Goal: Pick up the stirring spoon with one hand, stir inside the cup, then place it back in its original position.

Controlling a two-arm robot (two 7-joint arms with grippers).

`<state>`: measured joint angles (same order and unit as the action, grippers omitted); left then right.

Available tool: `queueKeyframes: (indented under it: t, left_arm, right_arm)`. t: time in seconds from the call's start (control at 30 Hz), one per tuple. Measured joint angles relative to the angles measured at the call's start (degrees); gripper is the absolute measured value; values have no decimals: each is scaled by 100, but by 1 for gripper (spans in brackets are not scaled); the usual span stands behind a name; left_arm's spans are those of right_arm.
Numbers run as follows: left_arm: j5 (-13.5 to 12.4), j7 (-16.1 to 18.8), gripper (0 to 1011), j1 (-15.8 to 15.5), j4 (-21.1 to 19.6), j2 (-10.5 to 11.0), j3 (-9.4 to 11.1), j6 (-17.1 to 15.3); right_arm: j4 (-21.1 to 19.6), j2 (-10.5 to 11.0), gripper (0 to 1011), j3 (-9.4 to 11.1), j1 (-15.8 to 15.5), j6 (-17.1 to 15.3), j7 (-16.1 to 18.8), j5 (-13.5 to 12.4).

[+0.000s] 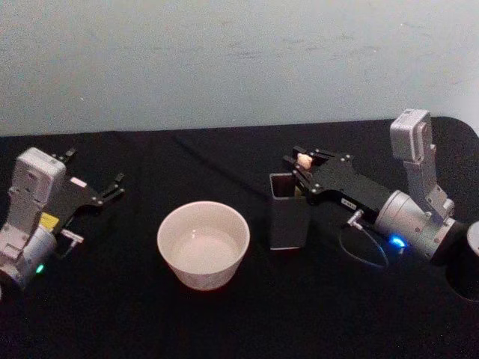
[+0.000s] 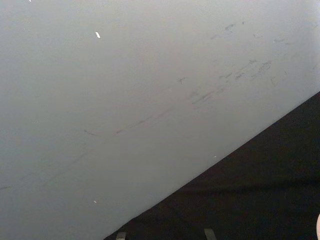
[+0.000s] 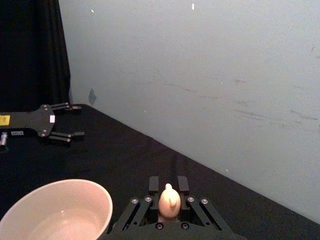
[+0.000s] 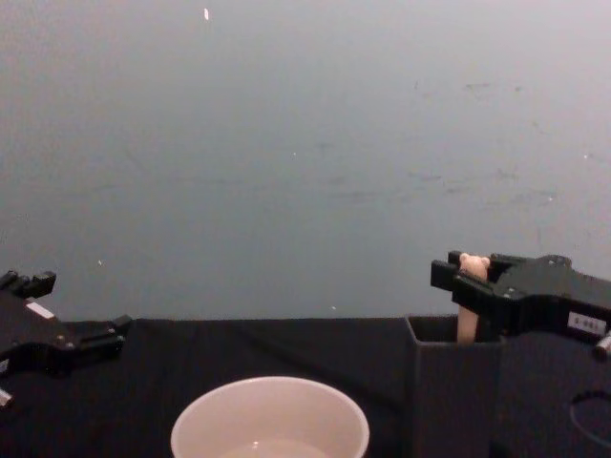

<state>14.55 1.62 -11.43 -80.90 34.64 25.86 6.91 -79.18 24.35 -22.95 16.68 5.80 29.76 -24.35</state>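
The stirring spoon (image 1: 304, 160) stands upright in the dark grey square holder (image 1: 290, 217), its original position, with its beige bear head (image 4: 473, 263) sticking out above the mouth. My right gripper (image 1: 301, 169) reaches over the holder from the right, shut on the spoon's handle just below the bear head (image 3: 169, 201). The spoon's bowl is hidden inside the holder (image 4: 456, 391). The cream-white cup (image 1: 203, 244) sits just left of the holder, also in the chest view as cup (image 4: 270, 420) and the right wrist view as cup (image 3: 55, 210). My left gripper (image 1: 93, 172) rests open at the far left.
A black cloth covers the table (image 1: 247, 321), which ends at a pale wall (image 1: 239, 60) close behind. A looped cable (image 1: 367, 253) hangs under the right wrist. A dark curtain (image 3: 30, 50) stands beyond the left arm.
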Motion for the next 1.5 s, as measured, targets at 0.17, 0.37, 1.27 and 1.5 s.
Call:
queueKeyframes:
  t: [0.17,0.37,1.27,1.5]
  left_arm:
    - [0,0,1001,0,0,0,0,0]
    - [0,0,1001,0,0,0,0,0]
    - [0,0,1001,0,0,0,0,0]
    - [0,0,1001,0,0,0,0,0]
  right_arm:
    - [13,-7,215,-5,2,-22,-28,44]
    - [7,-1,215,-5,4,-19,-19,28]
    - [-7,8,929,-4,7,2,2,0]
    - [-7,8,1002,-3,7,3,4,-2]
